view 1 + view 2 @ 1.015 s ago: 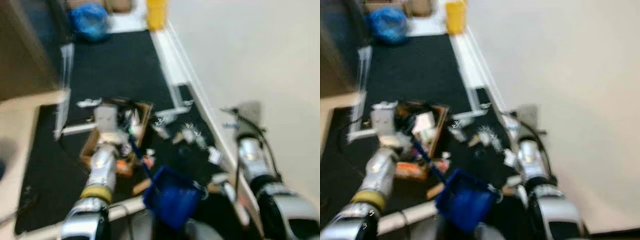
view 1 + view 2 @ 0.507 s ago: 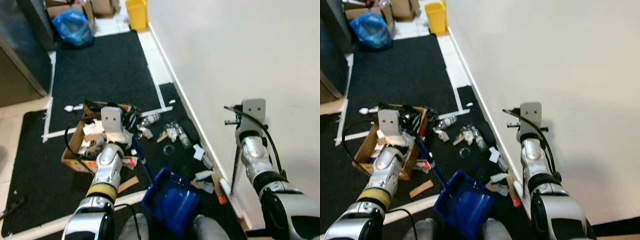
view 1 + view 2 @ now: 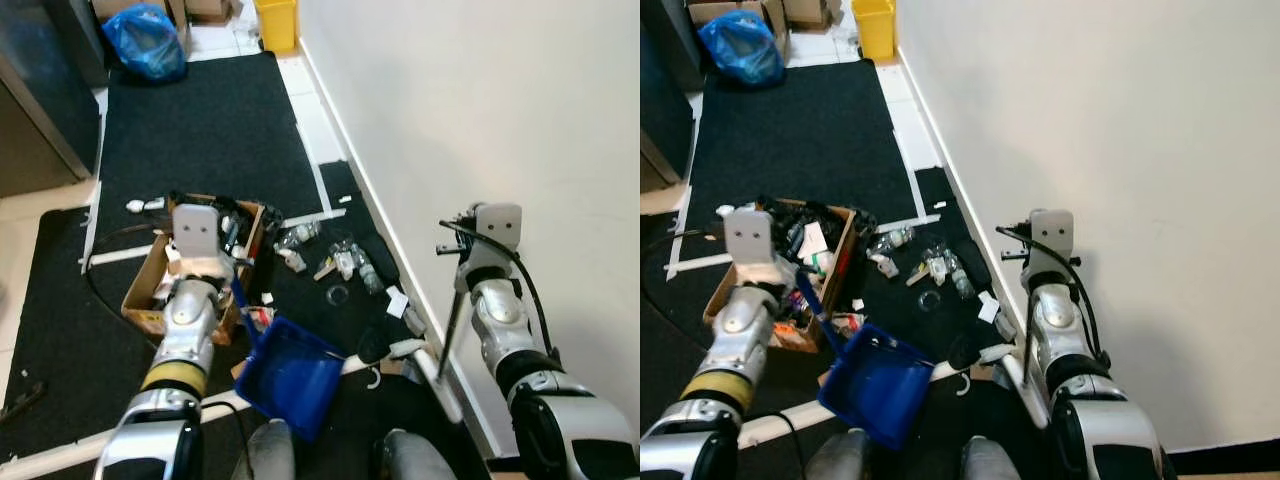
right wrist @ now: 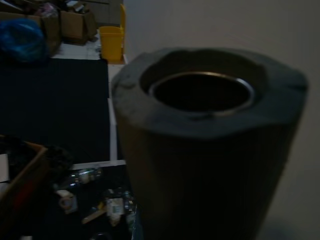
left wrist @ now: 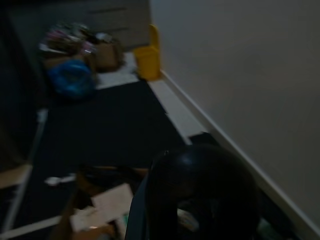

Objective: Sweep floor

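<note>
- Litter of crumpled plastic bottles and paper scraps point(image 3: 345, 262) lies on the black floor mat point(image 3: 210, 130) along the white wall's foot, ahead of both arms.
- Left gripper point(image 3: 232, 285) holds the blue plastic dustpan point(image 3: 290, 375) by its handle, pan mouth toward the litter.
- Right gripper point(image 3: 452, 290) clasps the thin dark broom pole point(image 3: 447, 335), nearer the litter.
- Brown cardboard box point(image 3: 150, 290) holds mixed rubbish.

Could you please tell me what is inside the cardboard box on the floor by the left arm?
The cardboard box holds a jumble of white papers, dark tangled items and small packaging. The left arm's wrist covers its near end, so the contents there and underneath cannot be seen.
</note>
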{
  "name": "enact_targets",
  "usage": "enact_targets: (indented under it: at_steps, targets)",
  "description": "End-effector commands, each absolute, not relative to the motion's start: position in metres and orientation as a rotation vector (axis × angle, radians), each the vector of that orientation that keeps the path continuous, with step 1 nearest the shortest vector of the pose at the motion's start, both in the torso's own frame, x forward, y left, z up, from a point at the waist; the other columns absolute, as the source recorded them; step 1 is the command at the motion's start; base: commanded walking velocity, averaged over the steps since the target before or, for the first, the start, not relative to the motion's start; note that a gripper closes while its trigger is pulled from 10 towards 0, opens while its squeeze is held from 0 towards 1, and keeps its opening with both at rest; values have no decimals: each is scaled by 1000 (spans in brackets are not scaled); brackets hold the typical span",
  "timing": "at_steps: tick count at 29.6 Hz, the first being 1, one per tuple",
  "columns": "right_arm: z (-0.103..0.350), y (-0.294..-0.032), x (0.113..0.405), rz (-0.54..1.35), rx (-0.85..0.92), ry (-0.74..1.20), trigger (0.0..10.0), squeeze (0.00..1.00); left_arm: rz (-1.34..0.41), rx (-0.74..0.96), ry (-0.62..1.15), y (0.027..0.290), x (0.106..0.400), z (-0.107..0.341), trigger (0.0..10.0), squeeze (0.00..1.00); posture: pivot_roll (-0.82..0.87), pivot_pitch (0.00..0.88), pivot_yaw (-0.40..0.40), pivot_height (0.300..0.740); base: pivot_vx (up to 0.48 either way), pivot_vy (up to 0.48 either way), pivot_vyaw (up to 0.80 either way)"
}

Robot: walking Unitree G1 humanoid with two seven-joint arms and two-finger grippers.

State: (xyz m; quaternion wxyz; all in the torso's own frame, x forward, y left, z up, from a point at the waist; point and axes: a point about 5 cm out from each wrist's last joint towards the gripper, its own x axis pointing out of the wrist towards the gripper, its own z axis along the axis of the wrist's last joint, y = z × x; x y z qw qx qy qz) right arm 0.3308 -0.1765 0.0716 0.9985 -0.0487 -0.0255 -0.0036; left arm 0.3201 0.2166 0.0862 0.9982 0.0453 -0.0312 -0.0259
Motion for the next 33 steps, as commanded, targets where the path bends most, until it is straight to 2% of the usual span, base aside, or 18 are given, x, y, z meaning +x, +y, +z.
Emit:
enact_targets:
  at_steps: [1, 9, 19, 21, 27, 33]
  targets:
    - [77, -176, 331, -2, -95, -90, 10000, 0, -68, 95, -135, 214, 328, 102, 10000, 0, 144, 111, -29, 740, 0, 0, 0]
    - [89, -162, 342, 11, -173, -116, 10000, 0, -120, -3, -190, 196, 340, 114, 10000, 0, 124, 160, -33, 740, 0, 0, 0]
    - [110, -157, 353, -37, -180, -190, 10000, 0, -196, 34, -211, 175, 343, 117, 10000, 0, 96, 218, -50, 740, 0, 0, 0]
    - [117, -158, 352, -46, -177, -257, 10000, 0, -206, 57, -213, 173, 342, 116, 10000, 0, 81, 242, -54, 740, 0, 0, 0]
    - [121, -159, 349, -60, -177, -307, 10000, 0, -194, 86, -225, 177, 341, 116, 10000, 0, 72, 263, -57, 740, 0, 0, 0]
    - [124, -163, 344, -98, -189, -364, 10000, 0, -94, 102, -276, 196, 343, 128, 10000, 0, 60, 293, -57, 740, 0, 0, 0]
